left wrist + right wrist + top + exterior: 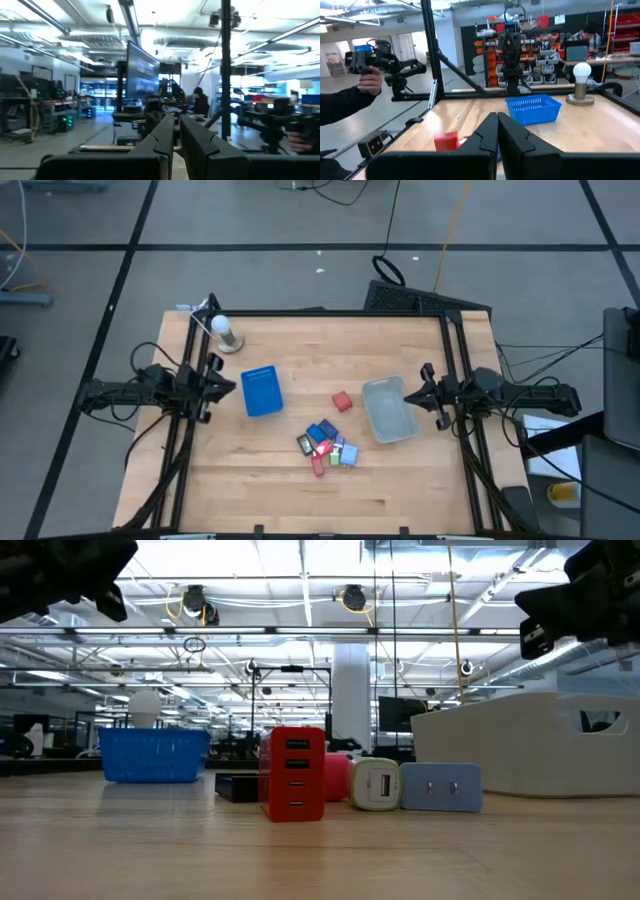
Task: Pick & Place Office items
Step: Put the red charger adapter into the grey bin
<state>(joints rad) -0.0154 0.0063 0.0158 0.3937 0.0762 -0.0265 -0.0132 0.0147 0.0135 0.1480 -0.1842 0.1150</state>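
The office items are a cluster of small blocky pieces (325, 448) in red, blue, green and black, lying near the table's near middle. One red piece (343, 401) lies apart, farther back. In the low view a red block (297, 773) stands upright beside a pale piece (375, 784) and a light blue one (440, 786). My left gripper (225, 388) hovers at the table's left side, shut, by the blue tray (262, 391). My right gripper (425, 393) hovers at the right side, shut, beside the clear bin (388, 410). Both are raised above the table.
A light bulb on a round base (225, 332) stands near the far left corner. A black frame (320, 313) runs along the table's far, left and right sides. In the right wrist view a person's hand (369, 82) holds a device beyond the table.
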